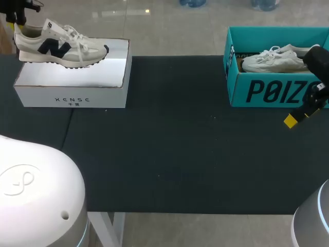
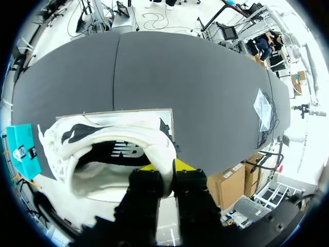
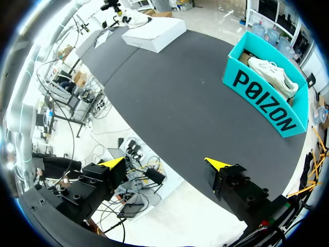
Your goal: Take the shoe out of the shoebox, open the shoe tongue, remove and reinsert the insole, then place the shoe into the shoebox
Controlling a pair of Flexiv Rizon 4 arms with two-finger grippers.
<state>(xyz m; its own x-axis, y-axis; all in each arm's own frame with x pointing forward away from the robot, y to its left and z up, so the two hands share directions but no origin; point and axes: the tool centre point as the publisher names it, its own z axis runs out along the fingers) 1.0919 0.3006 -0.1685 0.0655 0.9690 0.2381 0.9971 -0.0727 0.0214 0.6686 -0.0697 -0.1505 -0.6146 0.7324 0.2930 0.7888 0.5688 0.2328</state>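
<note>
Left gripper [image 2: 167, 165]: I am seeing it clamping the sneaker's heel, one yellow tip on each side, at the far left of the table.
Sneaker [image 1: 59, 45]: white with a dark side mark, it is sitting upright over the top of the white box, toe pointing right. I cannot tell whether the sole is touching the top.
White box [image 1: 72, 90]: it is standing at the far left, its top closed.
Table [image 1: 169, 149]: dark cloth is covering it between the two boxes.
Teal box [image 1: 267, 90]: it is standing open at the far right, well apart from the white box.
White shoe [image 1: 275, 60]: it is lying inside the teal box, toe pointing left.
Right gripper [image 3: 164, 163]: I am seeing its fingers spread wide, holding nothing, hanging just near the teal box's right end.
</note>
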